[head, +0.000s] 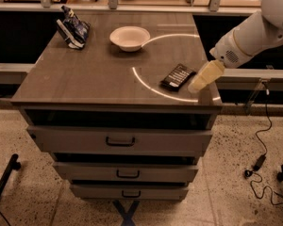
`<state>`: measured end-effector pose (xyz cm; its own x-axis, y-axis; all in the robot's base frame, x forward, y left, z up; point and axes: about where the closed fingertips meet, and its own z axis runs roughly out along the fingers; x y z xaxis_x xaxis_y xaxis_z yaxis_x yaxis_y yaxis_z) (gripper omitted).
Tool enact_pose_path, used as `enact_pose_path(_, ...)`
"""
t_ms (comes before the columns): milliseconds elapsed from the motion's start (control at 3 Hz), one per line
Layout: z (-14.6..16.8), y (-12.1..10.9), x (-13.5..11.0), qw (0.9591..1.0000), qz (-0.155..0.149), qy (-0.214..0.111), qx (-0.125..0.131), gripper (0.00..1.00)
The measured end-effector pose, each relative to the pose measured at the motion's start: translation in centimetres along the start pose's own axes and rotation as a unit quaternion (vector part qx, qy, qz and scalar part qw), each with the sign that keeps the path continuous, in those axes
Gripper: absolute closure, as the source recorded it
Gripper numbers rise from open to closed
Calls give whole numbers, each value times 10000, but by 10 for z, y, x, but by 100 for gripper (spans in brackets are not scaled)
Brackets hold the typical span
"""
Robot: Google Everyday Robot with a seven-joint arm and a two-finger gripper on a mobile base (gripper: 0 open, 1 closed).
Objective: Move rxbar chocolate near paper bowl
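The rxbar chocolate (pixel 178 76) is a flat black bar with white lettering. It lies near the right front of the brown tabletop (pixel 85 74). The paper bowl (pixel 129 37) is off-white and stands toward the back middle of the top, well apart from the bar. My gripper (pixel 202 79) reaches in from the right on a white arm. Its pale tip is just right of the bar, close to the tabletop.
A dark blue and white snack bag (pixel 73 28) stands at the back left corner. A bright ring of light (pixel 146 86) arcs across the right half of the top. Drawers (pixel 120 140) are below. A cable (pixel 262 140) lies on the floor at right.
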<state>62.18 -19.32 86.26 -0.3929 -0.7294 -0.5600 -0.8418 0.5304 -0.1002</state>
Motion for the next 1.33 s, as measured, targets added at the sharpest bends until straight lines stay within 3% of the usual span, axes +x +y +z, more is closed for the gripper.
enact_pose_path(667,27,2,-18,9982,89,-488,-332,0)
enact_pose_path(1000,36,5,-23,9977,73,-553,-390,0)
enact_pose_path(1333,44,8,-23,9986,111,-406,-306,26)
